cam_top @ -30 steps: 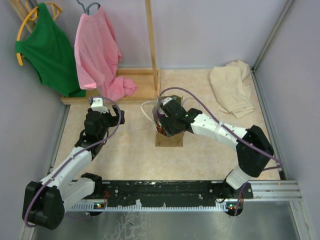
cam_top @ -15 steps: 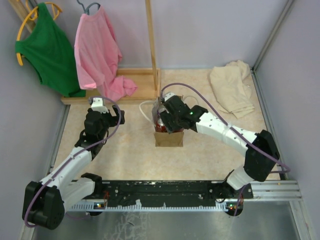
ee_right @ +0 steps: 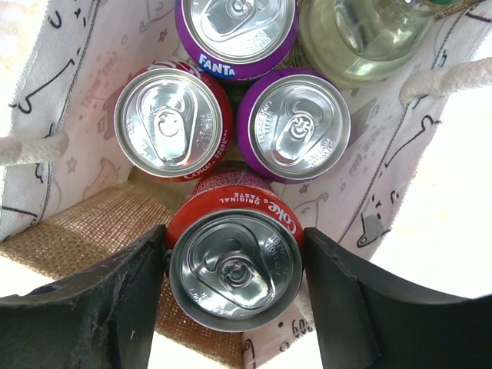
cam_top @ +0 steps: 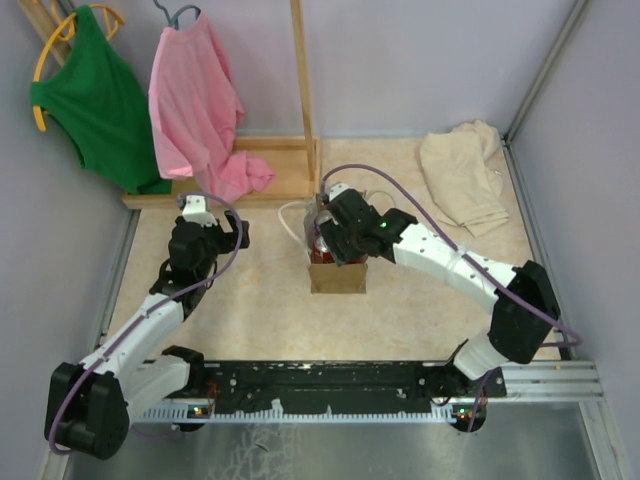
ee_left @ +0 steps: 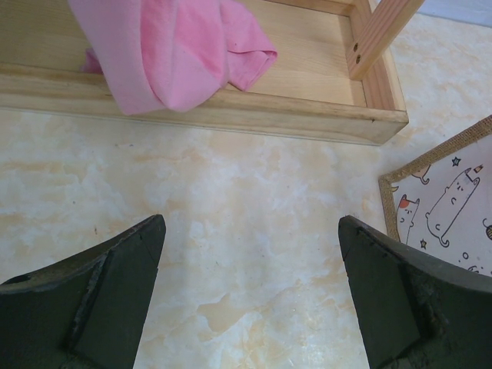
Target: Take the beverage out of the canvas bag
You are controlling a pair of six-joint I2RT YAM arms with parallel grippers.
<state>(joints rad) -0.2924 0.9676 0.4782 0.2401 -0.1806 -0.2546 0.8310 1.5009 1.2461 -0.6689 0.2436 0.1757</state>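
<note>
The tan canvas bag point(cam_top: 338, 276) with white rope handles stands mid-table; its cat-print lining shows in the right wrist view point(ee_right: 77, 84). My right gripper point(ee_right: 234, 269) is shut on a red Coke can point(ee_right: 234, 261), held raised above the other drinks in the bag: another red Coke can point(ee_right: 173, 121), two purple Fanta cans point(ee_right: 292, 127), and a clear bottle point(ee_right: 361, 34). From above, the right gripper point(cam_top: 330, 243) sits over the bag's mouth. My left gripper point(ee_left: 250, 300) is open and empty over bare table, left of the bag's edge point(ee_left: 446, 192).
A wooden rack base point(cam_top: 250, 170) with a pink shirt point(cam_top: 195, 110) and a green shirt point(cam_top: 95, 95) stands at the back left. A pale beige cloth point(cam_top: 465, 175) lies at the back right. Walls close in on both sides.
My right gripper has risen from deep in the bag's mouth, lifting the red Coke can up. The left arm has not moved.
</note>
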